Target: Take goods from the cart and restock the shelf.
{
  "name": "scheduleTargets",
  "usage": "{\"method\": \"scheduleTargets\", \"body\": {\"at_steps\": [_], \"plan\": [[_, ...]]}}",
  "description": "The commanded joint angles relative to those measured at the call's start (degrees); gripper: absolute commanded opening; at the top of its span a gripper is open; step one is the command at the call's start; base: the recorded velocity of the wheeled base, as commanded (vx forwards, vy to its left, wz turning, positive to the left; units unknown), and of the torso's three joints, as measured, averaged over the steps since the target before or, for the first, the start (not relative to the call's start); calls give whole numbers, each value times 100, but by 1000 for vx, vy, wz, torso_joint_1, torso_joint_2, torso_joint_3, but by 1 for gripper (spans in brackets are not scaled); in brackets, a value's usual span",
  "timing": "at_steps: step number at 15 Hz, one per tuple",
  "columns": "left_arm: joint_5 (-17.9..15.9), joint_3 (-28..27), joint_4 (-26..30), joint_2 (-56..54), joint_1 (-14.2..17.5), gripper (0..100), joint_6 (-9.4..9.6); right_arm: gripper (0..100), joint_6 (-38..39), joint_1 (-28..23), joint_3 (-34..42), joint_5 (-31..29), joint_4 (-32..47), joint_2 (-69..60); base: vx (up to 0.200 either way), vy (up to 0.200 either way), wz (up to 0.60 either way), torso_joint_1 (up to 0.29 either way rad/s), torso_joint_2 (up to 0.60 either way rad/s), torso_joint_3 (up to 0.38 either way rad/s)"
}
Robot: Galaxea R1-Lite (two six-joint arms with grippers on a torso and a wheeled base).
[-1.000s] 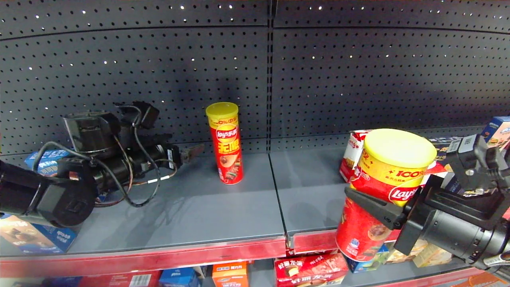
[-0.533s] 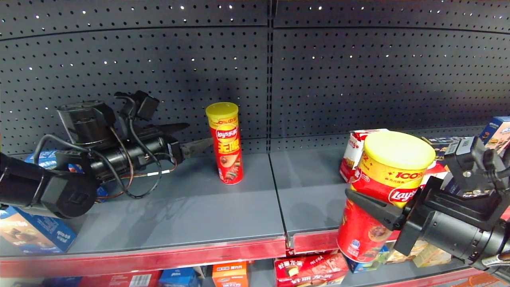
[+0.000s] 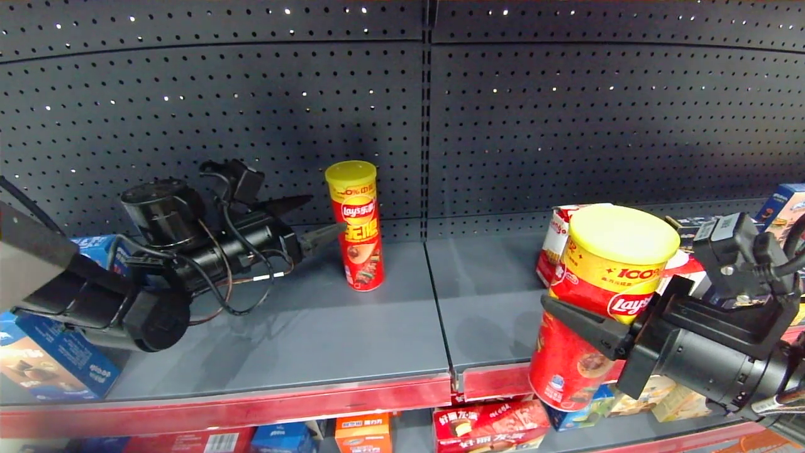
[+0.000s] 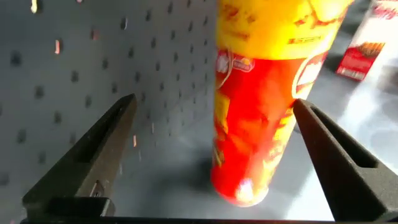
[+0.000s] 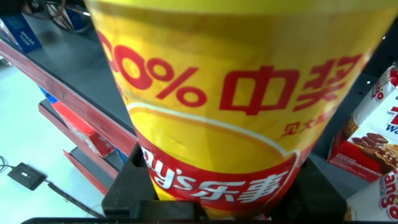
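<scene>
Shelf: a grey deck (image 3: 302, 333) with a red front edge (image 3: 251, 406), backed by dark pegboard (image 3: 251, 113).
Centre, far: one upright can (image 3: 356, 225), red and yellow, is stood near the pegboard.
Left: a blue box (image 3: 50, 362) is laid at the near edge; a second blue box (image 3: 94, 248) is partly hidden farther back.
Right: a red-and-white packet (image 3: 556, 242) is stood far back, with what may be more boxes beside it.
Lower shelf: a red box (image 3: 487, 425) and an orange box (image 3: 363, 433) are seen.
</scene>
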Motion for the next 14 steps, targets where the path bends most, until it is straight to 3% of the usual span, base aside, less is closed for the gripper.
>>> {"method": "scheduleTargets", "body": {"at_steps": [1,4,9,10,11,14], "plan": [[-128,-36,-439,641,4,100,-51,0,1,4,-17,2,-3,39,0,0,0,0,0,0],[-233,-80,-606,800,4,100,-95,0,1,4,-17,2,-3,39,0,0,0,0,0,0],[-620,-528,-597,914,-22,100,-376,0,1,4,0,2,-3,39,0,0,0,0,0,0],[-752,-616,-606,896,-57,100,-517,0,1,4,9,2,-3,39,0,0,0,0,0,0],[-752,-616,-606,896,-57,100,-517,0,1,4,9,2,-3,39,0,0,0,0,0,0],[-831,-643,-615,870,-312,100,-605,0,1,-5,0,2,-11,92,0,0,0,0,0,0]]}}
